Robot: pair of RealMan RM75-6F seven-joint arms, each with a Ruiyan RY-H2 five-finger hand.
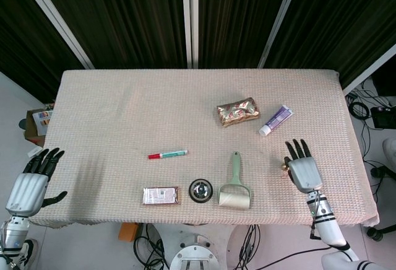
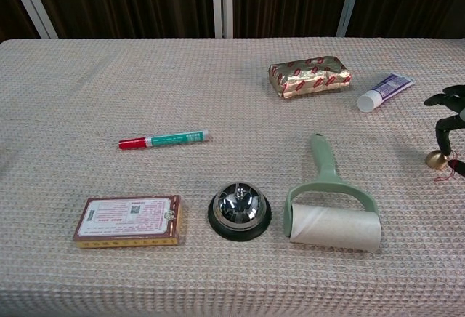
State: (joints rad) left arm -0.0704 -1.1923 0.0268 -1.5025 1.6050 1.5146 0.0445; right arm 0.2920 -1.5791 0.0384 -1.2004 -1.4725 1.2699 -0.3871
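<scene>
Right hand [image 1: 303, 169] at lower right of the head view, over the tablecloth [image 1: 124, 109], palm down; its dark fingers [image 2: 445, 122] show at the right edge of the chest view, letting go of a small gold bell [image 2: 436, 159] with a bit of red string on it; the bell hangs low, just above the cloth or touching it, cannot tell which; it sits right of the lint roller [image 2: 330, 208] and below the toothpaste tube [image 2: 384, 91], apart from both; left hand [image 1: 30, 183] at lower left of the head view, off the table's edge, released, fingers spread, grasping nothing. My read: the step in hand is handling that small bell near the cloth; doing it well calls for a gentle, level release so the round bell does not slip or roll, the red string kept clear of the fingers, slow moves, and room left from the tube and the roller handle. Counts: one small gold bell; one desk bell [image 2: 239, 209]; one lint roller; one toothpaste tube; one foil packet [image 2: 309, 75]; one marker [image 2: 164, 140] with red cap; one flat card box [image 2: 128, 220]; two hands.
</scene>
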